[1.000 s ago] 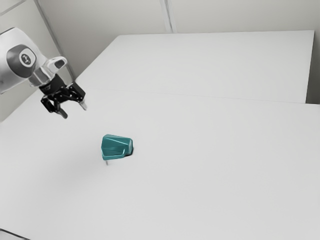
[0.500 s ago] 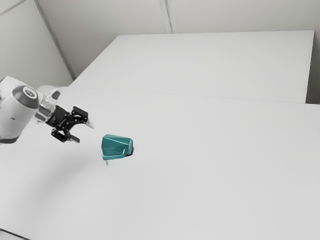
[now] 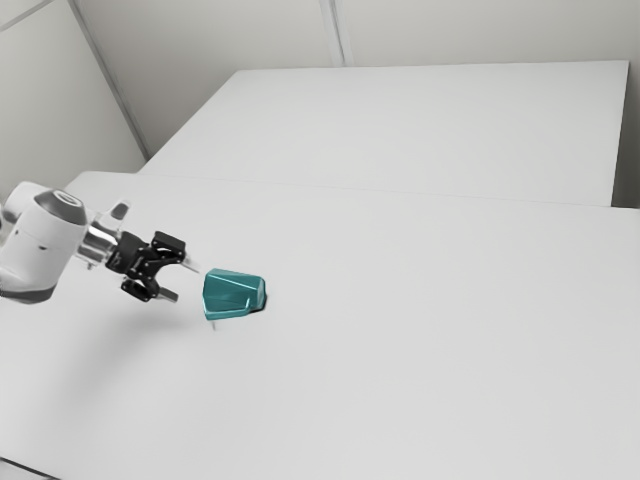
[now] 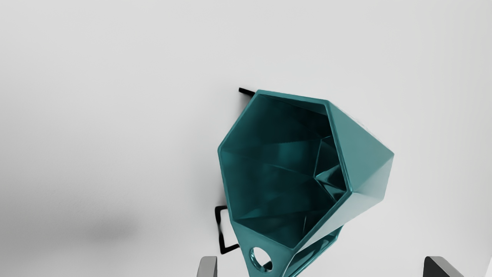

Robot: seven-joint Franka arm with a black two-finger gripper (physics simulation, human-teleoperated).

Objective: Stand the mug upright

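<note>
The gripper (image 3: 183,281) stands open just to the exterior view's left of the teal mug (image 3: 233,294), its fingers pointing toward it. The mug lies on its side on the white table. In the wrist view the faceted mug (image 4: 284,161) turns its open mouth toward the hand. Its handle (image 4: 276,258), with a round hole, reaches in front of the span between the fingertips of the gripper (image 4: 319,265). Both fingers stand wide apart, and neither is shut on the mug.
The white table (image 3: 420,330) stretches away on all sides of the mug. Behind it is another flat white surface (image 3: 420,130), with pale walls beyond. A dark line (image 3: 28,468) crosses the near left corner of the exterior view.
My hand has come down and toward the exterior view's right, closer to the mug, and has tilted to point more sideways at it. The mug has stayed where it was.
</note>
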